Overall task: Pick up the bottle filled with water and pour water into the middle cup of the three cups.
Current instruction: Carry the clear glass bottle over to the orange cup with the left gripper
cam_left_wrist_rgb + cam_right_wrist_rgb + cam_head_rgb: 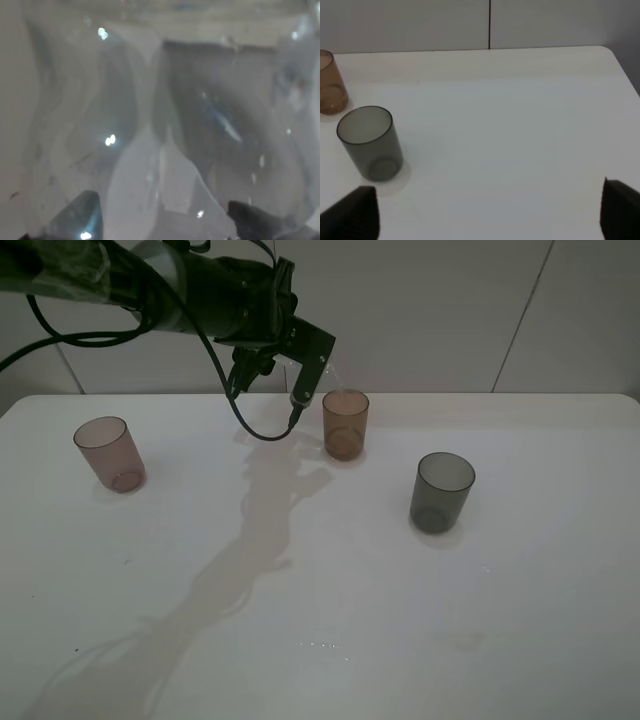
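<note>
- Clear plastic fills almost the whole left wrist view: the bottle (pixel 160 125) is pressed up close to that camera, its wall rippled and catching small glints.
- Two finger pads of the left gripper (pixel 165 223) show at either side of the bottle, clamped against it, so the pincer is closed around the bottle.
- From high up, the left arm (pixel 190 285) reaches in from the far left corner and carries the bottle in the air, tilted, just above and beside the rim of the middle cup (pixel 345 425).
- A faint pale thread seems to run from near the gripper's tip down to that cup's rim; how much water is in the cup I cannot tell.
- That amber cup stands upright on the white table (pixel 350 590), towards the far edge.
- Well to its left stands the pinkish-brown cup (pixel 109 453), also upright.
- To its right and nearer the front stands the dark grey cup (pixel 441 492), apart from the other two.
- A black cable (pixel 255 430) loops down below the left arm, and the arm's shadow runs across the table towards the front left.
- The right gripper (pixel 487 215) has its two dark fingertips spread wide with only bare tabletop between them; it grips nothing, and the grey cup stands clear of it.
</note>
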Controlling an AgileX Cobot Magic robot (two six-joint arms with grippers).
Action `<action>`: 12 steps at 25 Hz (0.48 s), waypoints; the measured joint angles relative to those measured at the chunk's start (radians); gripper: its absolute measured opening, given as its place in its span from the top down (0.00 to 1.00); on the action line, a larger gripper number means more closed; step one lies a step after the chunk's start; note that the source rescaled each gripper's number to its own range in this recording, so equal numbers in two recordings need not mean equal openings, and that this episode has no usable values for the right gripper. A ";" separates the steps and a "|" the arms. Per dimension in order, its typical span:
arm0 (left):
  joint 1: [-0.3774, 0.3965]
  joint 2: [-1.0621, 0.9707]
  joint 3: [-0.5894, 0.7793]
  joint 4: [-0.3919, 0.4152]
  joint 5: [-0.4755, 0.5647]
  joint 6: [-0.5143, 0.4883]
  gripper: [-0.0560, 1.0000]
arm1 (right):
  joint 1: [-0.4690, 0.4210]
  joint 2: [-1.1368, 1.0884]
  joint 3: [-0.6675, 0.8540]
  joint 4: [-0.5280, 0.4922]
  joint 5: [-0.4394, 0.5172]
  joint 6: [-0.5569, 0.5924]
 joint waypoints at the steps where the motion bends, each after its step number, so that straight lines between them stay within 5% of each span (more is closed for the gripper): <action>1: 0.000 0.000 0.000 0.002 0.000 0.000 0.92 | 0.000 0.000 0.000 0.000 0.000 0.000; 12: -0.016 0.000 0.000 0.064 -0.013 0.000 0.92 | 0.000 0.000 0.000 0.000 0.000 0.000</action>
